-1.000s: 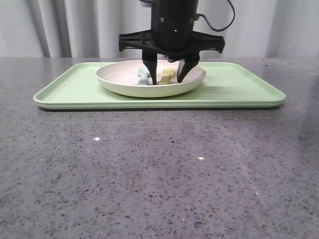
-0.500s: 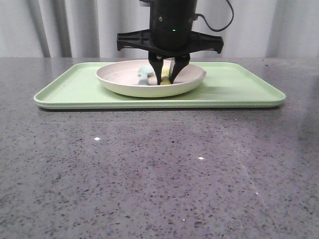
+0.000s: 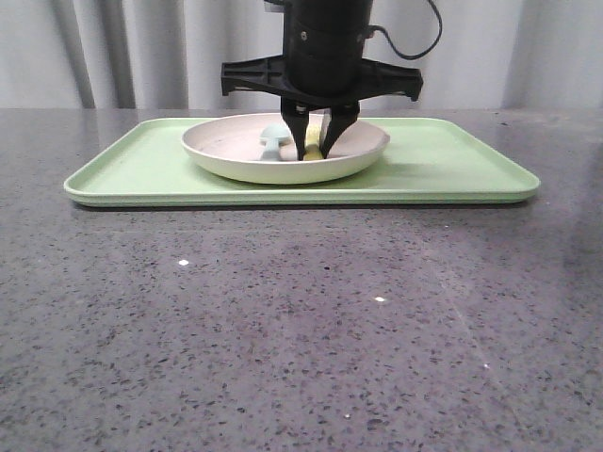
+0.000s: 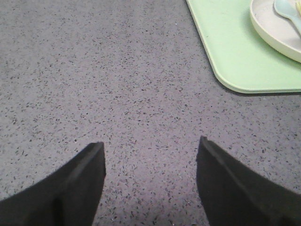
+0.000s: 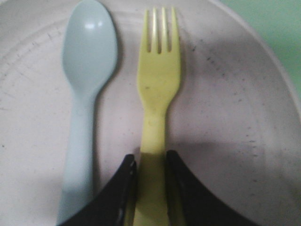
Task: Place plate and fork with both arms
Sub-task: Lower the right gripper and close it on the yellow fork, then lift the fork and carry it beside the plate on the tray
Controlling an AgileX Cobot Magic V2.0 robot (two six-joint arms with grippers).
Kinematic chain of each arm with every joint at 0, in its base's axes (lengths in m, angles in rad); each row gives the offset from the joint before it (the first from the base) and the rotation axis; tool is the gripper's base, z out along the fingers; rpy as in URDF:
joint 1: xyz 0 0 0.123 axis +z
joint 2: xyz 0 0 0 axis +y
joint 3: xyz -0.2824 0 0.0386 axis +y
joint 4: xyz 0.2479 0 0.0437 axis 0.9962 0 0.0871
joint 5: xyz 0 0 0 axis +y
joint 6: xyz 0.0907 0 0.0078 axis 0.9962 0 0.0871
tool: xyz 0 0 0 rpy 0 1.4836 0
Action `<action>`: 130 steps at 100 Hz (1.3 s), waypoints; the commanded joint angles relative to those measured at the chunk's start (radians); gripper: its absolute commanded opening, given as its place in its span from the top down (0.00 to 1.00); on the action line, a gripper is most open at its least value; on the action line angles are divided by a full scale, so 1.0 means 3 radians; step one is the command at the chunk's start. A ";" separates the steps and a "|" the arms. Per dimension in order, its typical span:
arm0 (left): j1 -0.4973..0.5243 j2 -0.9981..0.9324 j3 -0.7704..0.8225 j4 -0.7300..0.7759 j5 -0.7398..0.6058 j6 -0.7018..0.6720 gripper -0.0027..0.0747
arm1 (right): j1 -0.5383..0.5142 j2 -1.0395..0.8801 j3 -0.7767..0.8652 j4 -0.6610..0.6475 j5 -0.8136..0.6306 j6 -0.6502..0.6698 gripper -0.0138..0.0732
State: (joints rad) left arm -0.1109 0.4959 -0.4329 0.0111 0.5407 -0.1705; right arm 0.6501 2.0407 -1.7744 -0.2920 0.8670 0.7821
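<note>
The cream-pink plate sits on the light-green tray; part of it shows in the left wrist view as plate and it fills the right wrist view as plate. The yellow fork lies in the plate beside a pale blue spoon. My right gripper is shut on the fork's handle, its fingers pressed against both sides; from the front the right gripper reaches down into the plate with the fork between its fingers. My left gripper is open above bare table, away from the tray.
The tray lies at the far side of the speckled grey table, its corner near the left gripper. The spoon rests in the plate just left of the right gripper's fingers. A grey curtain hangs behind.
The right gripper's fingers, spread wide around the fork earlier, have closed onto its handle. Plate, spoon and tray have stayed put.
</note>
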 commanded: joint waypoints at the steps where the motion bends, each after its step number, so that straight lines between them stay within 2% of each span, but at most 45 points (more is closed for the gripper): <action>1: 0.0003 0.0011 -0.0090 0.0004 -0.0224 -0.0033 0.42 | -0.0016 -0.0213 -0.0122 -0.0064 0.0045 -0.0010 0.86; 58: 0.0003 0.0011 -0.0090 0.0004 -0.0224 -0.0033 0.42 | -0.0016 -0.0526 -0.0332 -0.0447 0.0249 -0.0054 0.86; 98: 0.0003 0.0011 -0.0090 0.0004 -0.0224 -0.0033 0.42 | -0.0032 -0.0614 -0.0316 -0.0525 0.0283 -0.0336 0.86; 130: 0.0003 0.0011 -0.0090 0.0004 -0.0224 -0.0033 0.42 | -0.0258 -0.0614 -0.0288 -0.0525 0.0385 -0.0339 0.86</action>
State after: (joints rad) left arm -0.1109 0.4959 -0.4329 0.0111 0.5407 -0.1705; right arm 0.5975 1.9249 -1.8402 -0.3999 0.9988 0.6914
